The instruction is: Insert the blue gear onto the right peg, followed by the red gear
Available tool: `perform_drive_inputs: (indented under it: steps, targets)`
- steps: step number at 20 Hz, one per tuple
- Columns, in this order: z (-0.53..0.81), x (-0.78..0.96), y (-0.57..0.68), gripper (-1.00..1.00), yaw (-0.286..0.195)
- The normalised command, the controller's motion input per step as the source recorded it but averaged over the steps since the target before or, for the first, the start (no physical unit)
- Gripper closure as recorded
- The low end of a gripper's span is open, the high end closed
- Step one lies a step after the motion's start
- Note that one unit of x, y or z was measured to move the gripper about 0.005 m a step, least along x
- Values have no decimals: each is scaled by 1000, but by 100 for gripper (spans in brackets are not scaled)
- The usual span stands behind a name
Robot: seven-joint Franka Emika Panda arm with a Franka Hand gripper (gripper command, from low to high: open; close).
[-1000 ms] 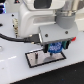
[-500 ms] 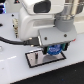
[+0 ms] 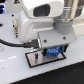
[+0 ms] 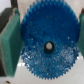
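Above the light, black-edged base plate (image 3: 37, 60), the pincer (image 4: 47, 46) clamps the blue gear (image 4: 50, 35).

White arm (image 3: 42, 22) bent low, wrist pointing down, green fingers (image 4: 10, 42) clamped either side

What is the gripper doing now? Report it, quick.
Gripper: shut on the wide flat bright-blue toothed plastic gear, green pads against its rim.

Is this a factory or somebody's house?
Probably a robot lab or test bench, not a house. A white robot arm holds a blue gear in its gripper over a light, black-edged base plate on a plain white table.
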Motion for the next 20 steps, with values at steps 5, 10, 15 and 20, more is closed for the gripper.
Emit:
perform_drive_inputs:
  steps: [5, 10, 15, 20]
  targets:
    - [-291, 177, 12, 100, 0]
    - [42, 61, 78, -100, 0]
    - [299, -32, 184, -100, 0]
    - [511, -148, 169, -100, 0]
